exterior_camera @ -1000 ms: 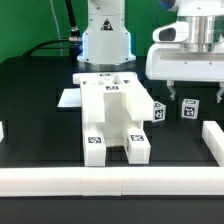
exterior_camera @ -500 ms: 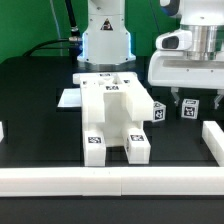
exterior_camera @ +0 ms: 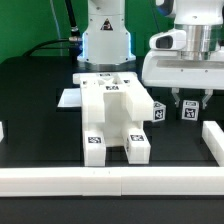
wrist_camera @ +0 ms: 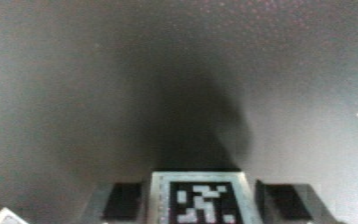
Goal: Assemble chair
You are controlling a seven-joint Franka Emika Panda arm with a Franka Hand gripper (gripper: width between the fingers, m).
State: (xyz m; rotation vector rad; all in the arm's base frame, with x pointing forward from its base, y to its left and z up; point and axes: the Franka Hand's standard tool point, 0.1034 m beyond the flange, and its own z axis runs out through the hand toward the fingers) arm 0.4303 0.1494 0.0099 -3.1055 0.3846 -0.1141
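At the front of the table, behind the white border rail (exterior_camera: 100,182), the part-built chair (exterior_camera: 108,118) stands with its tags facing the camera; it needs no touching for this step. To the exterior view's right of it, beyond another tagged block, a small tagged block (exterior_camera: 188,111) sits on the black table (exterior_camera: 40,120), and this is the piece in hand. The gripper (exterior_camera: 190,101) straddles it from above. In the wrist view the dark fingers (wrist_camera: 130,199) lie flush against both flanks of the block, pinching it with the tag centred between them. To do the pick well, I judge the lift should go straight up and slowly, so the block neither twists in the grip nor clips the other block beside it. The arm's last link hangs vertical, wrist low over the table, hand pointing straight down. Farthest back stands the robot's white base (exterior_camera: 105,40).
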